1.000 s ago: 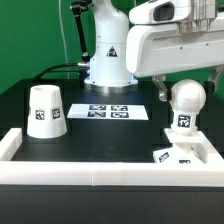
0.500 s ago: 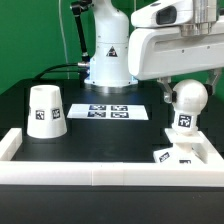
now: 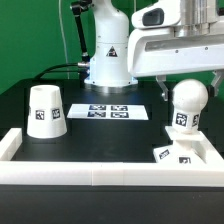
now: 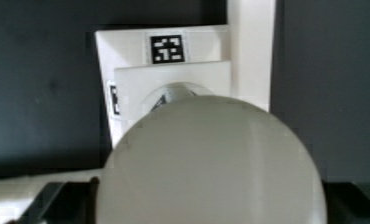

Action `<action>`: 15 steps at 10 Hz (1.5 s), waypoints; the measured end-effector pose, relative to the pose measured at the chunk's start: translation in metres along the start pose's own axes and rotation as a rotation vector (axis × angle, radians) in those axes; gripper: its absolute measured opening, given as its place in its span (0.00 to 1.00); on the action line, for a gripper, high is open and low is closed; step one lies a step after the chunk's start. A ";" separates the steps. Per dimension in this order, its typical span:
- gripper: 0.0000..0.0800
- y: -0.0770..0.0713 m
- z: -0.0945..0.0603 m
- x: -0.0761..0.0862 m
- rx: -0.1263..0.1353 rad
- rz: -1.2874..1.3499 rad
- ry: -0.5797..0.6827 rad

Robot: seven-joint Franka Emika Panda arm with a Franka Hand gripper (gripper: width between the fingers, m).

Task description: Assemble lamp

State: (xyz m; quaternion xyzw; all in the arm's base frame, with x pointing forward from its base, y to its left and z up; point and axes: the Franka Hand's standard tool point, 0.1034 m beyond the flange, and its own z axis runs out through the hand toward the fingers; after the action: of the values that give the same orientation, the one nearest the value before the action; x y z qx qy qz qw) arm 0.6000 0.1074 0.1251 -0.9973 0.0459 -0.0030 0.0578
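Note:
The ball-shaped bulb [image 3: 187,100] stands upright on the flat square base [image 3: 168,154] at the exterior view's right, inside the white frame. My gripper [image 3: 187,93] hangs over it with the jaws down on either side of the ball. One dark finger [image 3: 161,90] shows just left of the bulb, and the jaws are closed on the bulb. In the wrist view the bulb [image 4: 208,160] fills the lower part between the dark jaws, and the base [image 4: 164,62] with a tag lies beyond it. The tapered shade [image 3: 45,110] stands alone at the left.
The marker board [image 3: 110,112] lies flat at the middle of the black table in front of the robot's pedestal [image 3: 108,60]. A low white frame [image 3: 90,172] borders the table's front and sides. A white rail [image 4: 253,45] runs beside the base.
The hand above the bulb has turned a little about its vertical axis. The bulb, base and shade stay where they were.

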 end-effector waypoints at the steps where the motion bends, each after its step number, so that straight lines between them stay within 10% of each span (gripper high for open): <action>1: 0.72 0.000 0.000 0.000 0.004 0.113 -0.001; 15: 0.79 0.005 0.001 -0.001 0.068 1.213 -0.047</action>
State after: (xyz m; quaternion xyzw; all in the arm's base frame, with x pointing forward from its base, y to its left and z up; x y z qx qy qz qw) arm 0.5990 0.1026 0.1232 -0.7908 0.6044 0.0508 0.0822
